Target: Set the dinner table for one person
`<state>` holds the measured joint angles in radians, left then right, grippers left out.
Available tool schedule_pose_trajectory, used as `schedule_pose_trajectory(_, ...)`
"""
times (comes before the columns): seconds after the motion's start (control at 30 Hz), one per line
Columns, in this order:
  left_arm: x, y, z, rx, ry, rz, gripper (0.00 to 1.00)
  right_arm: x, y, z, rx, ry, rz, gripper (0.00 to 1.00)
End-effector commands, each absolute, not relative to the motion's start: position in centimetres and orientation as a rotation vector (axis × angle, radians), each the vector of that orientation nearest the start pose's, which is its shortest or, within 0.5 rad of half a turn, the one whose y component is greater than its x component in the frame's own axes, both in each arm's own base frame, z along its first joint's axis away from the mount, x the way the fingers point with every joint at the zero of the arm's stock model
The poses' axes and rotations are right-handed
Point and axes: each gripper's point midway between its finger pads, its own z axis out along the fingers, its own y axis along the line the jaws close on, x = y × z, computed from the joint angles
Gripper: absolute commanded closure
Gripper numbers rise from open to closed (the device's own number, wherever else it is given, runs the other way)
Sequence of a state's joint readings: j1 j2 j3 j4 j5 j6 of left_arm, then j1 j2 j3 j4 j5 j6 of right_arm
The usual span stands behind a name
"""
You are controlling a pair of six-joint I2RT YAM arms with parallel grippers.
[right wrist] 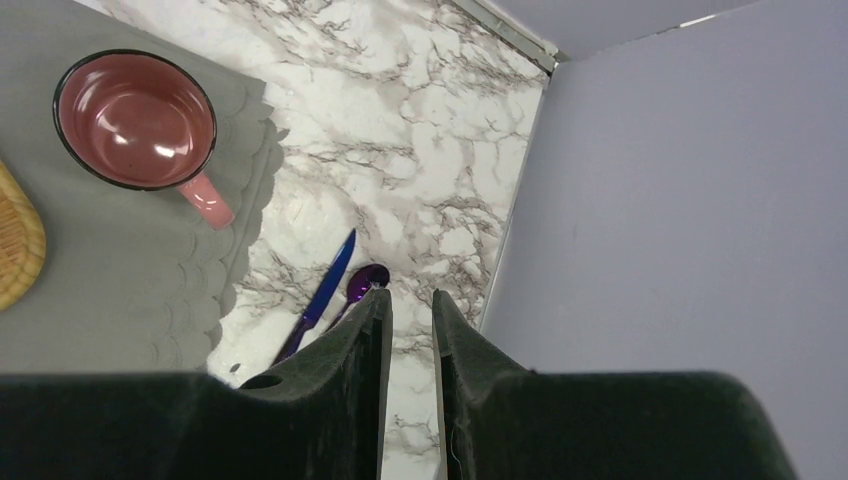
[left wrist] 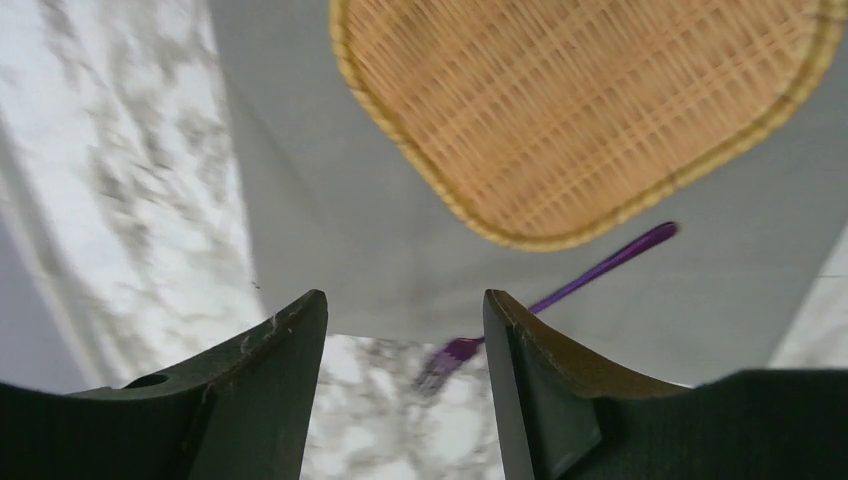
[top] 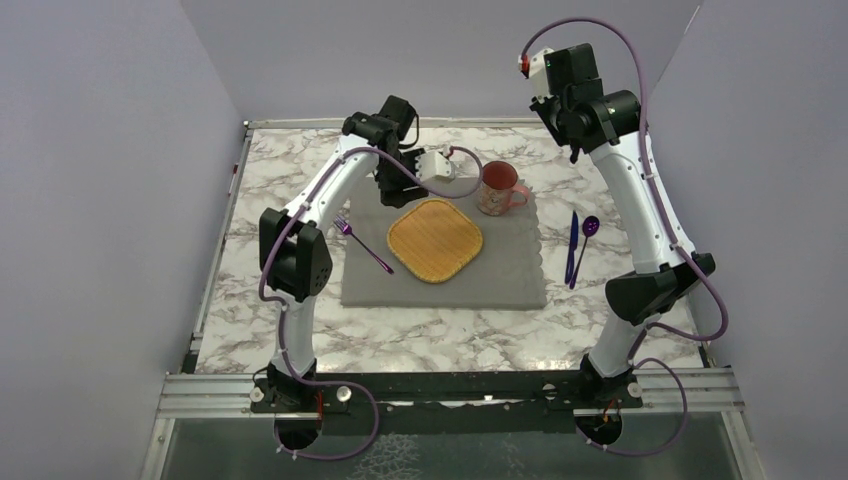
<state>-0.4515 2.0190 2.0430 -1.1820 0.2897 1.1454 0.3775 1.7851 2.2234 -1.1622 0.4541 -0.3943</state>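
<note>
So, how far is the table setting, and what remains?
Done, it seems: woven plate centred on the placemat, mug at its far right corner, knife and spoon on the marble table to the right. In hand: nothing; the left gripper stands open near the fork. Left, perhaps: the fork, lying slanted with its head off the mat.

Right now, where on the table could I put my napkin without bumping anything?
The widest free patch is the table strip between the placemat and the arm bases. The mat's near right corner, beside the woven plate, is free too. Crowded: knife and spoon right of the mat, fork on its left edge.
</note>
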Motion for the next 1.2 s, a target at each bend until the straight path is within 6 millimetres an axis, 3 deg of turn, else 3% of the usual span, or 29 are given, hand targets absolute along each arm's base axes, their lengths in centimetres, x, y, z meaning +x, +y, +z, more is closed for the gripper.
schedule_pose_trajectory(0.0, 36.5, -18.7, 15.0, -1.851, -2.793, 0.421, 0.39, 41.6, 6.9, 38.0, -0.608, 2.088, -0.486, 0.74)
schedule_pose_trajectory(0.1, 35.0, -18.1, 14.3, -1.546, -2.897, 0.545, 0.38, 41.5, 7.0, 38.2, -0.614, 2.079, -0.471, 0.73)
schedule_pose_trajectory(0.2, 34.6, -17.5, 13.9, -1.319, -3.007, 0.544, 0.38, 41.2, 7.2, 38.1, -0.621, 2.083, -0.450, 0.72)
schedule_pose_trajectory(0.3, 34.4, -16.9, 13.7, -1.116, -3.077, 0.527, 0.38, 41.0, 7.3, 38.3, -0.614, 2.075, -0.435, 0.54)
schedule_pose_trajectory(0.37, 34.7, -16.3, 13.6, -0.947, -3.127, 0.510, 0.38, 41.0, 7.2, 38.6, -0.607, 2.067, -0.436, 0.54)
schedule_pose_trajectory(0.53, 36.5, -14.7, 14.3, -0.917, -3.244, 0.335, 0.36, 40.6, 7.1, 38.4, -0.625, 2.075, -0.436, 0.49)
schedule_pose_trajectory(0.67, 37.1, -14.1, 15.0, -0.891, -3.288, 0.284, 0.33, 39.8, 7.8, 36.0, -0.663, 2.153, -0.379, 0.43)
schedule_pose_trajectory(0.7, 37.0, -14.0, 15.2, -0.880, -3.303, 0.282, 0.08, 39.5, 8.1, 35.3, -0.677, 2.173, -0.351, 0.43)
schedule_pose_trajectory(0.73, 36.9, -13.9, 15.3, -0.860, -3.313, 0.276, 0.02, 39.3, 8.5, 34.9, -0.686, 2.188, -0.315, 0.42)
schedule_pose_trajectory(0.9, 36.2, -12.5, 15.1, -0.734, -3.349, 0.180, 0.01, 39.2, 9.5, 33.7, -0.689, 2.231, -0.251, 0.42)
schedule_pose_trajectory(1.1, 35.0, -11.2, 14.8, -0.550, -3.377, 0.137, 0.02, 39.6, 9.5, 33.7, -0.696, 2.229, -0.265, 0.42)
schedule_pose_trajectory(1.17, 34.7, -10.6, 14.6, -0.472, -3.383, 0.104, 0.16, 39.8, 9.4, 33.8, -0.698, 2.230, -0.275, 0.43)
